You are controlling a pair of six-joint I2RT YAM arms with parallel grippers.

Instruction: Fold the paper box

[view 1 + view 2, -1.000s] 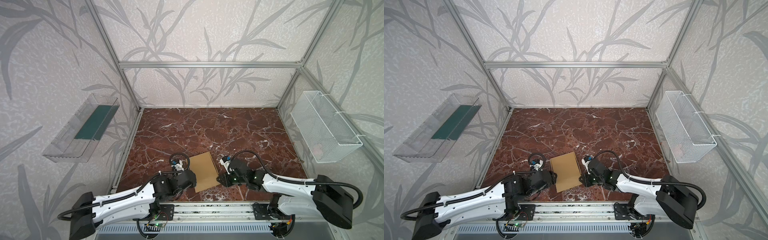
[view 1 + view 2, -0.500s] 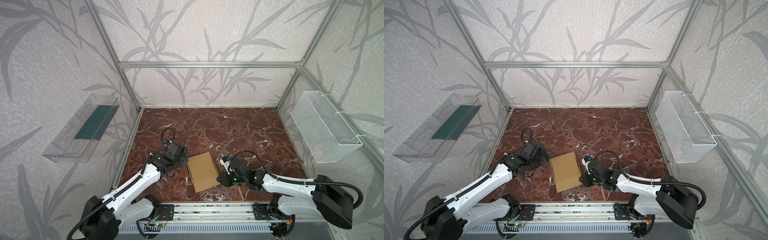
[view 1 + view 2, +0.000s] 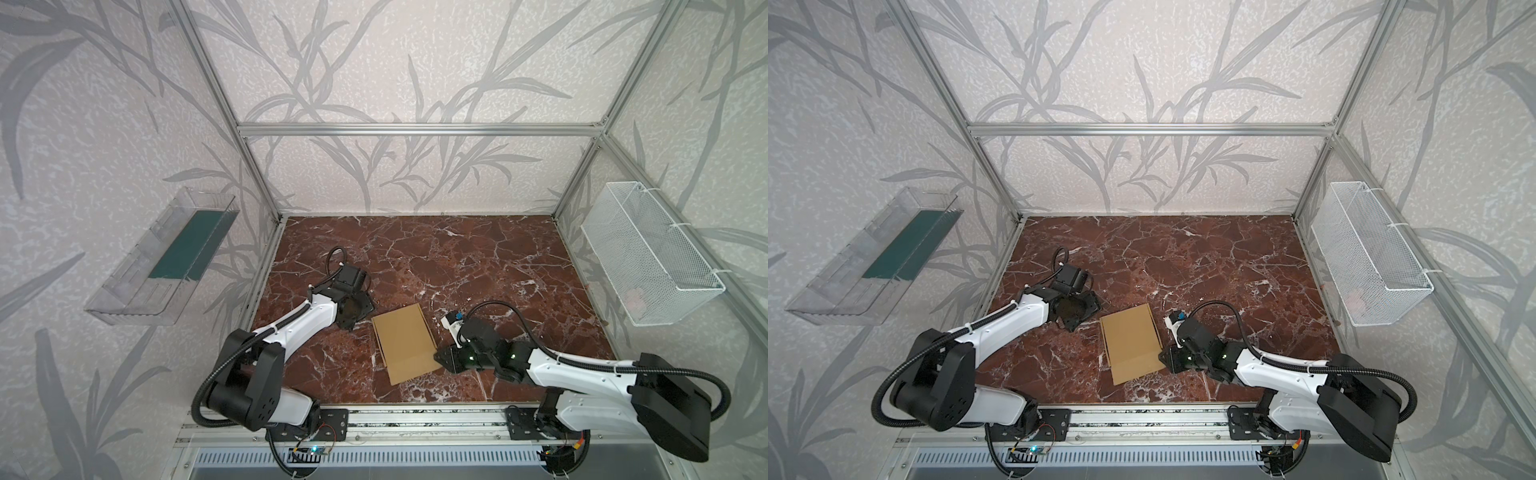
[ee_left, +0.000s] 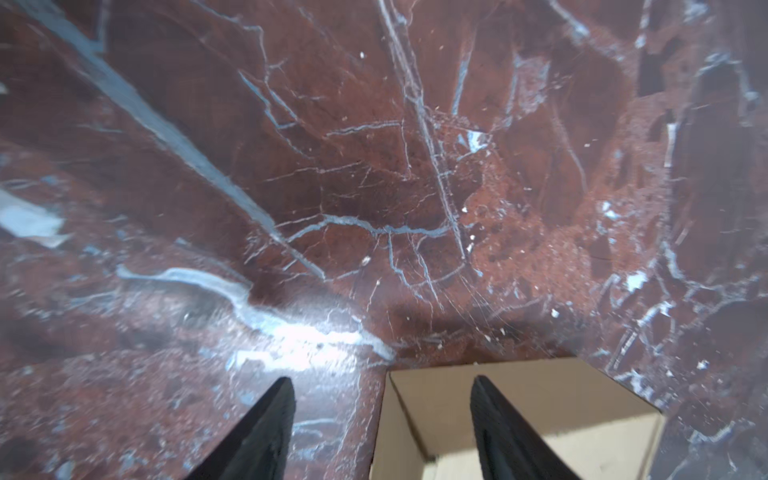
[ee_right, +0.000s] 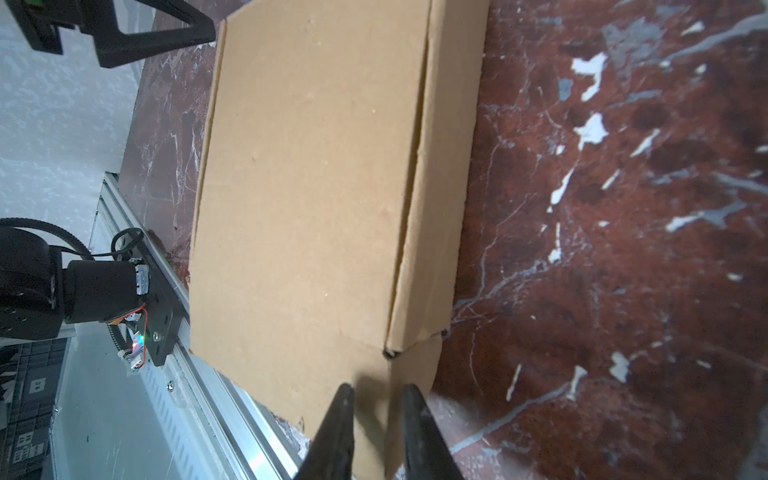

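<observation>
Cardboard first: the paper box (image 3: 405, 343) lies flat on the marble surface (image 3: 457, 257), close to the front rail (image 3: 415, 415) and about midway across it. It is already shaped as a shallow, closed mailer. Our right tool (image 5: 377, 392) is closed narrowly on the box's near right corner, one finger over the top face and one beside the side wall. We judge that it steadies the box and keeps the top down where a small gap shows. Our left tool (image 4: 381, 382) hangs open and empty over the far left corner, likely placed to press that side down.
</observation>
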